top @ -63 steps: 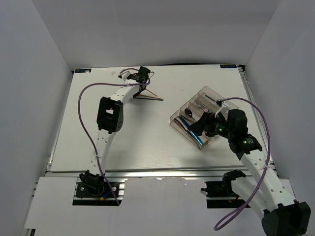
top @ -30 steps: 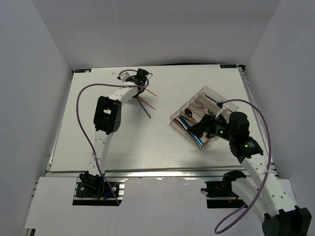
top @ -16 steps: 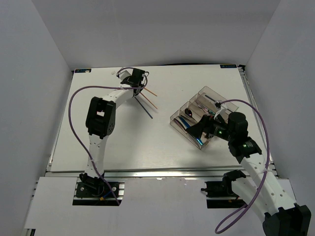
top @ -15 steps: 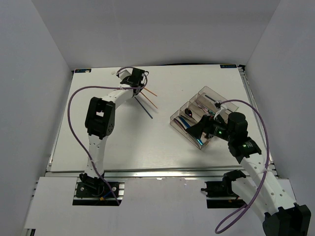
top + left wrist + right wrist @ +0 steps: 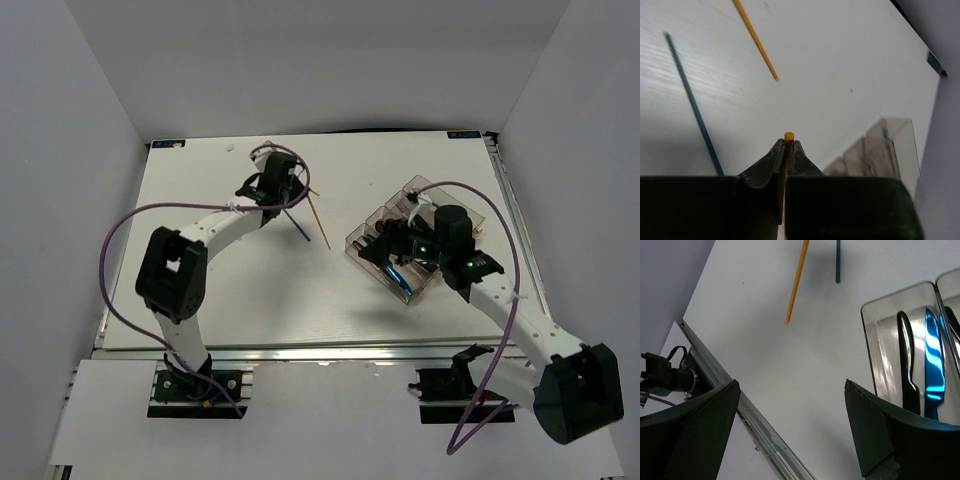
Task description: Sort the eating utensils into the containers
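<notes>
My left gripper [image 5: 788,142] is shut on an orange chopstick [image 5: 788,136] whose tip pokes out between the fingertips; in the top view the gripper [image 5: 285,195] hovers at the table's far middle. A second orange chopstick [image 5: 320,222] and a thin dark blue stick [image 5: 296,225] lie on the table beside it, and both also show in the left wrist view [image 5: 756,41] [image 5: 692,105]. My right gripper [image 5: 791,385] is open and empty above the near-left end of the clear divided tray [image 5: 470,215]. The tray [image 5: 875,340] holds a blue knife [image 5: 934,365] and a black utensil [image 5: 907,360].
The white table ends in a metal rail [image 5: 725,370] at the near edge, with cables and a mount [image 5: 667,375] below it. White walls enclose the table on three sides. A purple cable [image 5: 125,235] loops off the left arm.
My left gripper rose and moved right with a chopstick in it. The loose orange chopstick stayed where it was. My right gripper swung left over the tray.
</notes>
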Robot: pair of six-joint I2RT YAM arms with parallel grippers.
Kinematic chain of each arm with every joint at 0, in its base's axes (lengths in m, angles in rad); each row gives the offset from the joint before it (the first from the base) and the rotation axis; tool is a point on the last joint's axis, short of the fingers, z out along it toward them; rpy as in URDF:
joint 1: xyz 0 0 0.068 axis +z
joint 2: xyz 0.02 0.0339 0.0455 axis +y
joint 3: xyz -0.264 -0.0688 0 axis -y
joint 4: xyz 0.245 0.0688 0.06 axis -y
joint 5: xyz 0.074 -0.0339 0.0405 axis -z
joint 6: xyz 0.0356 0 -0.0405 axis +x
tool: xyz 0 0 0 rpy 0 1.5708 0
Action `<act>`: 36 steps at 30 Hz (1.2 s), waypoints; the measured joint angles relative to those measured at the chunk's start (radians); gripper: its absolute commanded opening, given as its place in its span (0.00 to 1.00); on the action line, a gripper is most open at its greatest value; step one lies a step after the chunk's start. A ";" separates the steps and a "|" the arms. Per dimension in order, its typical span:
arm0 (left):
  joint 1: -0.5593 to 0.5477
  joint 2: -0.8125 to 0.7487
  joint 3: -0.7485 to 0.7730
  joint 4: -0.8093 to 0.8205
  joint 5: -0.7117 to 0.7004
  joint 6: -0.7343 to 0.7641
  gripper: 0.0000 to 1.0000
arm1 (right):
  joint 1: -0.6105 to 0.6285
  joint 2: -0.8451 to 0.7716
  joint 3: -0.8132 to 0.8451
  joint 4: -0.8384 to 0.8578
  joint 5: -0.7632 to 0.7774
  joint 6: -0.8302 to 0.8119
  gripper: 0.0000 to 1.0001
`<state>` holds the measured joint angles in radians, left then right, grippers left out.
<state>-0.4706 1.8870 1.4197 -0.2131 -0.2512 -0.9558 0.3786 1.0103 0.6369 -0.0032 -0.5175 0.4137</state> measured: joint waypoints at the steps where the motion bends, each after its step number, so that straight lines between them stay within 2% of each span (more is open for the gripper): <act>1: -0.020 -0.044 -0.048 0.020 0.026 0.005 0.00 | 0.021 0.034 0.030 0.003 0.017 -0.005 0.89; 8: -0.174 -0.278 -0.339 0.220 0.140 0.008 0.00 | 0.111 0.185 0.171 0.038 0.087 0.001 0.84; 14: -0.239 -0.427 -0.475 0.339 0.151 -0.013 0.00 | 0.148 0.227 0.192 0.045 0.140 0.047 0.79; 18: -0.262 -0.492 -0.507 0.395 0.147 -0.029 0.00 | 0.195 0.252 0.218 0.044 0.153 0.075 0.78; 21: -0.275 -0.513 -0.512 0.423 0.146 -0.040 0.00 | 0.222 0.259 0.222 0.053 0.152 0.096 0.65; 22: -0.278 -0.515 -0.513 0.429 0.146 -0.042 0.00 | 0.231 0.261 0.222 0.059 0.150 0.104 0.58; 23: -0.280 -0.517 -0.515 0.433 0.146 -0.045 0.00 | 0.238 0.264 0.225 0.061 0.148 0.111 0.32; 25: -0.283 -0.520 -0.525 0.436 0.144 -0.048 0.00 | 0.246 0.273 0.230 0.066 0.147 0.126 0.00; 26: -0.283 -0.522 -0.528 0.433 0.138 -0.048 0.00 | 0.250 0.278 0.233 0.066 0.148 0.123 0.00; 28: -0.284 -0.533 -0.523 0.402 0.122 -0.041 0.26 | 0.249 0.292 0.243 0.054 0.154 0.120 0.00; 29: -0.285 -0.536 -0.510 0.368 0.106 -0.030 0.44 | 0.250 0.298 0.253 0.042 0.161 0.102 0.00; 30: -0.285 -0.537 -0.487 0.318 0.082 -0.015 0.85 | 0.251 0.306 0.269 0.026 0.169 0.081 0.00; 31: -0.286 -0.537 -0.441 0.224 0.047 -0.002 0.95 | 0.248 0.312 0.287 0.009 0.178 0.056 0.00; 32: -0.288 -0.532 -0.378 0.117 -0.003 0.001 0.98 | 0.236 0.318 0.307 -0.014 0.190 0.027 0.00; 36: -0.287 -0.561 -0.160 -0.183 -0.215 0.058 0.98 | 0.116 0.391 0.459 -0.164 0.278 -0.162 0.00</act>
<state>-0.7578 1.3258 1.2598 -0.3958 -0.4660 -0.8982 0.4942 1.4010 1.0962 -0.1673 -0.2398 0.2516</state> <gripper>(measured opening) 0.978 0.106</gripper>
